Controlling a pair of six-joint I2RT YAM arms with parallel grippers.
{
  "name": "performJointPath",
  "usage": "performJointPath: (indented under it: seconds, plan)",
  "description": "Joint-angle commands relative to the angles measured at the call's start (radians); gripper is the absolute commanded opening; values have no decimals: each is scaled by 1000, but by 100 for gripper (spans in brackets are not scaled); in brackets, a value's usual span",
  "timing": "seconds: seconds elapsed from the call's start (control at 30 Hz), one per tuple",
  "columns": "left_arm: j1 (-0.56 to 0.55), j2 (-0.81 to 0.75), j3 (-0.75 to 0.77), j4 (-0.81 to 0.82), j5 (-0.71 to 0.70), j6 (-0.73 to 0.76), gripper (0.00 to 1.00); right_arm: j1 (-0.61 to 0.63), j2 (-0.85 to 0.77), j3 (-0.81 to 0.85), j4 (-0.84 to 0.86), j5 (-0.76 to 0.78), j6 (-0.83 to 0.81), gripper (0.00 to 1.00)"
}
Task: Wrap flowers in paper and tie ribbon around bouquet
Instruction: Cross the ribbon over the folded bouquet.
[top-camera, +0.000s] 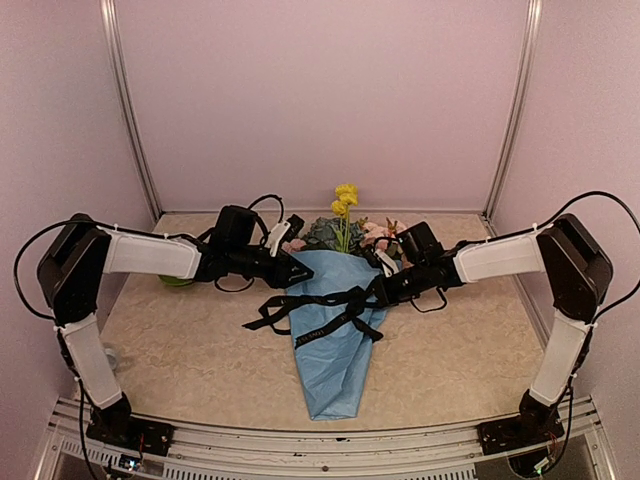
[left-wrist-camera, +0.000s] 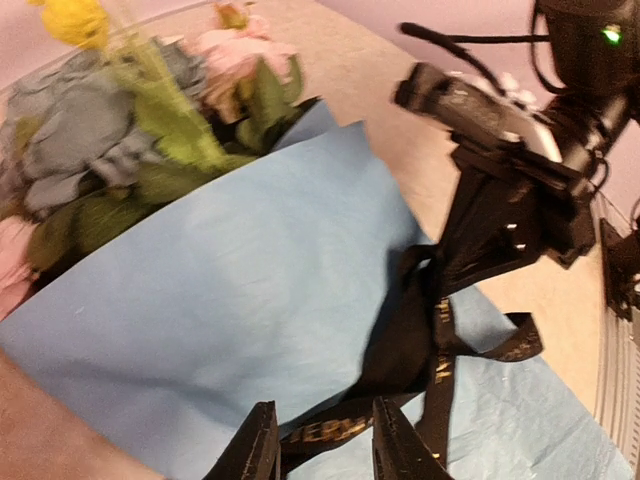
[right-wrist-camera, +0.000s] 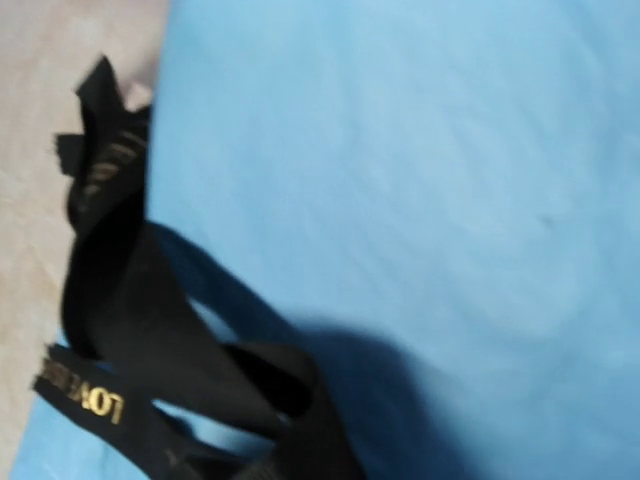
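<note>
Currently: tying stage, wrapping done. Bouquet (top-camera: 335, 345) lies mid-table with its flowers (top-camera: 345, 225) at 12 o'clock and the tip of the paper (top-camera: 333, 385) cone at 6. Ribbon (top-camera: 300, 305) crosses the cone's waist, tails loose toward 8 o'clock, with no knot visible. Left gripper (left-wrist-camera: 325, 450): fingers parted, a ribbon strand between them, unclamped. Right gripper (top-camera: 383, 290), at the cone's 3 o'clock edge: closed, apparently pinching ribbon. Next, by judgement: left closes on its strand, then both draw outward to cinch.

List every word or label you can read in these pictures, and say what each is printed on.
"LOVE": gold letters on the ribbon, right wrist view; the letters beside it are blurred.
Gold lettering on the ribbon, left wrist view: too blurred to read.
Ribbon print, overhead view: too small to read.
No other text shows.
</note>
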Motion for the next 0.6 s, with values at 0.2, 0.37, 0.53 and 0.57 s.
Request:
performJointPath:
  seconds: [0.2, 0.37, 0.53, 0.57]
  plan:
    - [82, -30, -57, -294, -262, -24, 37, -8, -28, 60, -122, 73, -68, 4]
    - [98, -17, -106, -316, -371, -79, 30, -8, -20, 70, -131, 66, -73, 4]
    - [126, -33, -174, -279, -374, -107, 24, -8, -27, 70, -138, 66, -78, 5]
    - [125, -39, -189, -243, -328, -94, 25, -8, -28, 70, -138, 63, -78, 6]
